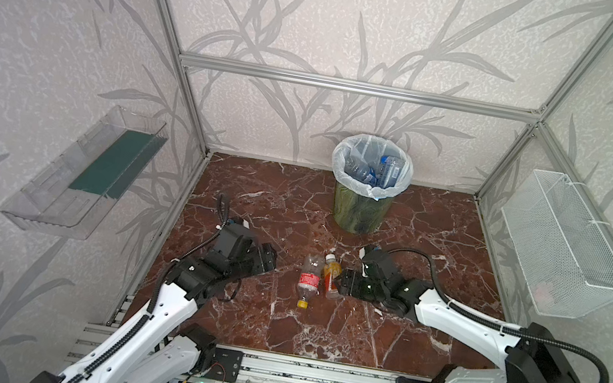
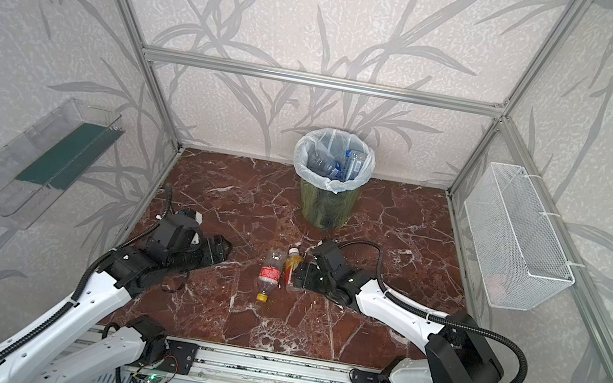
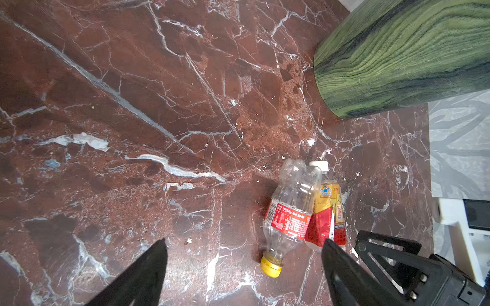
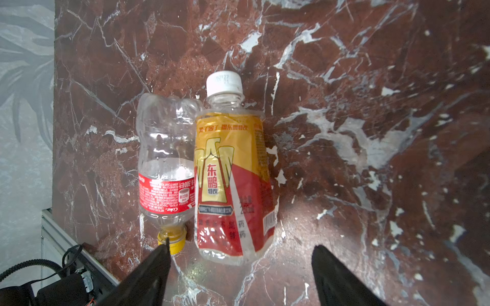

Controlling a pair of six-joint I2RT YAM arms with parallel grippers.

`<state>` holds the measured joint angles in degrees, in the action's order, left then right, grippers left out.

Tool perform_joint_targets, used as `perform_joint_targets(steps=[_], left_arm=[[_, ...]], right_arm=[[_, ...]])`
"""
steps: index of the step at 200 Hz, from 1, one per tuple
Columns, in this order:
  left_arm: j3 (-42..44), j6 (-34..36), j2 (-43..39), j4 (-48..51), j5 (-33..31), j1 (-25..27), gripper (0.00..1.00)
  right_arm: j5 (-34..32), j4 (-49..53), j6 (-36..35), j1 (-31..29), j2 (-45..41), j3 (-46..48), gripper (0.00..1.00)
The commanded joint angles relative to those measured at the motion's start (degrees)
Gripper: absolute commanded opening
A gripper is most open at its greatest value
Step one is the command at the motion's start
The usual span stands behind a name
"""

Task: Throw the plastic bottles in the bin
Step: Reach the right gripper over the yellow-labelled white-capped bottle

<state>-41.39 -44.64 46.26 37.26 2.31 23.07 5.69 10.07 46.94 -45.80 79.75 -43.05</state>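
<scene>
Standing wide open, nothing gripped

Right pincer [image 4: 241, 247] first: jaws spread and empty, low over the red marble table [image 1: 377, 339]. Right at the mouth of that gap lies the base of the yellow-and-red labelled bottle [image 4: 230, 180], flat on its side, white cap pointing away from the pincer. Snug against it, on the left arm's side, lies the clear bottle with the red label [image 4: 164, 164], turned the opposite way, so its yellow cap sits beside one fingertip [image 4: 153, 270]. Whether any finger touches plastic, I cannot tell. Across from them the left pincer [image 3: 244, 239] is spread too and holds nothing. Both bottles lie ahead of it, toward one finger, not between the two. Far beyond both pincers stands the bin [image 1: 362, 210], green, its white bag [image 1: 337, 160] folded over the rim, with blue-labelled bottles [image 1: 384, 169] already inside.
</scene>
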Motion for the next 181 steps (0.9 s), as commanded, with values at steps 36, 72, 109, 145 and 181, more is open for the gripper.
perform_joint_targets(steps=[36, 72, 109, 145, 181], left_arm=[[1.55, -0.80, -1.02, 0.24, -0.03, -0.48, 0.90], [1.26, -0.80, -1.00, 0.72, 0.07, -0.48, 0.91], [1.08, -0.80, -1.01, 1.00, 0.02, -0.53, 0.91], [1.18, -0.76, -1.15, 1.17, -0.02, -0.48, 0.91], [1.65, -0.88, -1.57, 1.28, -0.23, -0.48, 0.91]], right_arm=[[0.55, -1.80, -1.12, -0.50, 4.19, -2.73, 0.88], [0.63, -1.88, -1.94, -0.59, 6.91, -3.96, 0.88], [1.59, -2.54, -2.29, -0.57, 9.97, -5.34, 0.88], [2.14, -2.77, -2.20, -0.60, 12.11, -5.82, 0.85], [1.70, -3.10, -1.60, -0.56, 12.36, -5.23, 0.82]])
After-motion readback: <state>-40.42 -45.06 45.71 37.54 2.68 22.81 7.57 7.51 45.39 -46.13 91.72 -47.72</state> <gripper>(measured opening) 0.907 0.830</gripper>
